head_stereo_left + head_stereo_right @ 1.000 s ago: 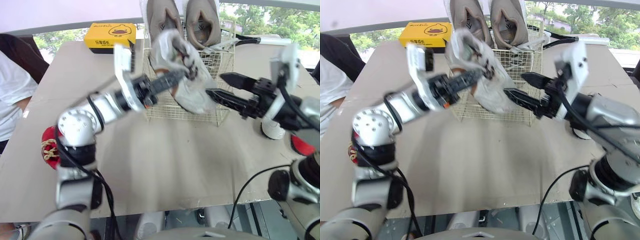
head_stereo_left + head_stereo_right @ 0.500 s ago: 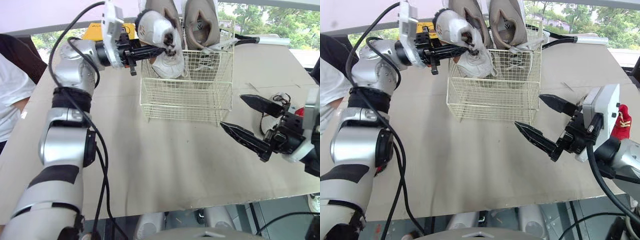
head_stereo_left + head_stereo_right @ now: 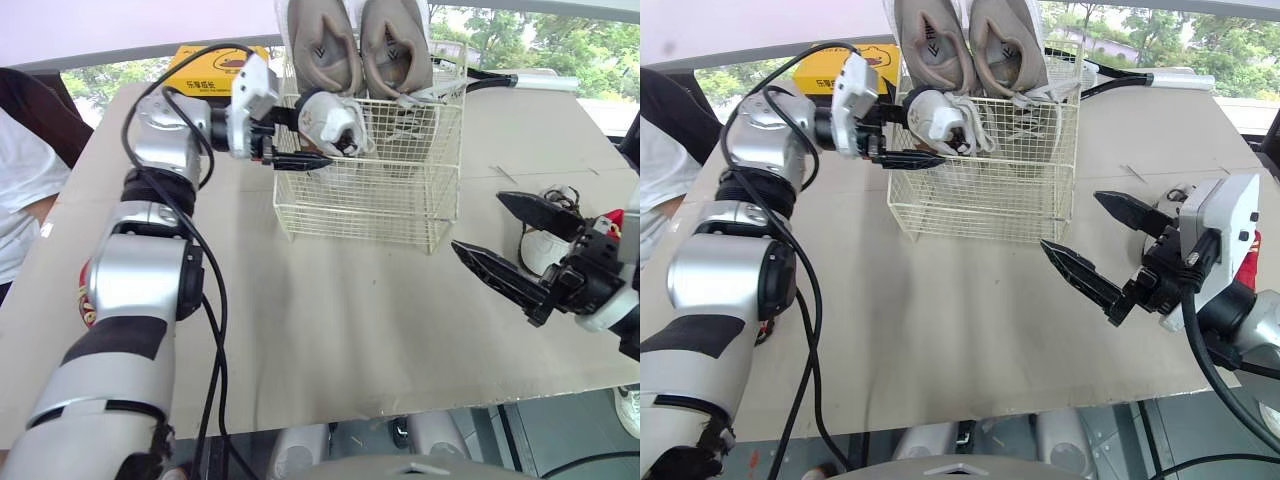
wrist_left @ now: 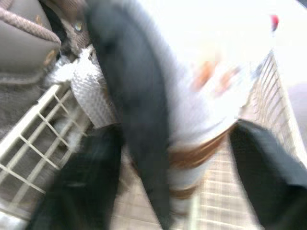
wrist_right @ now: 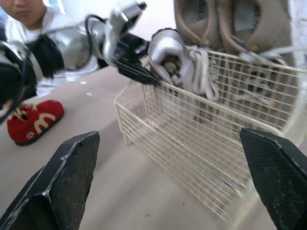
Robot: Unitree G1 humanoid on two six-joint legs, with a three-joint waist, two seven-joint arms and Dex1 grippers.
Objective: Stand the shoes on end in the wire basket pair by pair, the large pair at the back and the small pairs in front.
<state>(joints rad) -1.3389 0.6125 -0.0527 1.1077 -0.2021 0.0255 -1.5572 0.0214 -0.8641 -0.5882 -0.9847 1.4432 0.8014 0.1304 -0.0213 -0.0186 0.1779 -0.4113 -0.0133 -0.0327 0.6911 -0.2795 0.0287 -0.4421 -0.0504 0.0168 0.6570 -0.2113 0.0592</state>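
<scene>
Wire basket: thin metal wire under cream coating, faint sheen. Large shoes: taupe uppers, matt, suede-like nap. Small white shoe: smooth synthetic upper, soft gloss, with woven cloth laces. Table: flat matt beige board, lightly creased. Yellow box: printed card, slight gloss. Red slipper: plush cloth, yellow stitched trim. Right gripper fingers: matt black plastic, fine stippled grain. Left arm: silver shells, satin sheen.
</scene>
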